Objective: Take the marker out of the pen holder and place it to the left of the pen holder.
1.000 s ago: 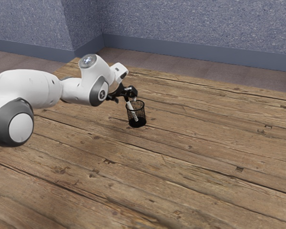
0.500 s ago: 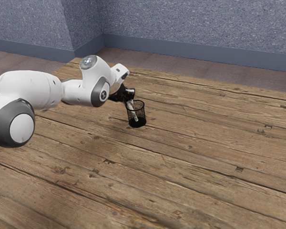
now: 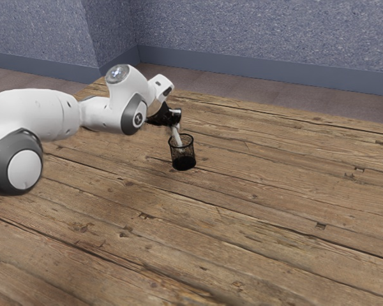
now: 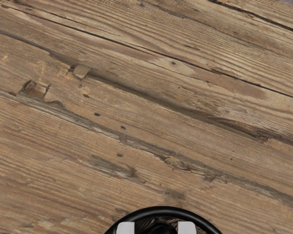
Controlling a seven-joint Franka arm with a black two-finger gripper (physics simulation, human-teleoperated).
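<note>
Exterior view: my hand (image 3: 175, 122) grips the marker (image 3: 177, 138), partly inside the pen holder (image 3: 190, 152)

My hand is closed on the marker near its upper end, just above the rim of the pen holder. The marker is white and leans, its upper end toward the exterior view's left, its lower part down inside the mesh. That lower end is above the dark base of the pen holder, so the marker is partway out. The pen holder is round and black, and stands upright on the wooden counter (image 3: 274, 197).

My arm (image 3: 38, 115), white with dark grey joints, comes in from the exterior view's left, over the counter. Beyond the counter are a brownish floor (image 3: 262, 97) and a speckled blue wall (image 3: 255, 32) with a plain blue baseboard (image 3: 255, 70) along its foot.

In the wrist view, the thick black rim of the pen holder curves beneath my hand. Two pale grey tips stand apart over it, with something black between them; I cannot tell what that is. Around the rim run the counter's brown planks, with long dark cracks and small knots.
</note>
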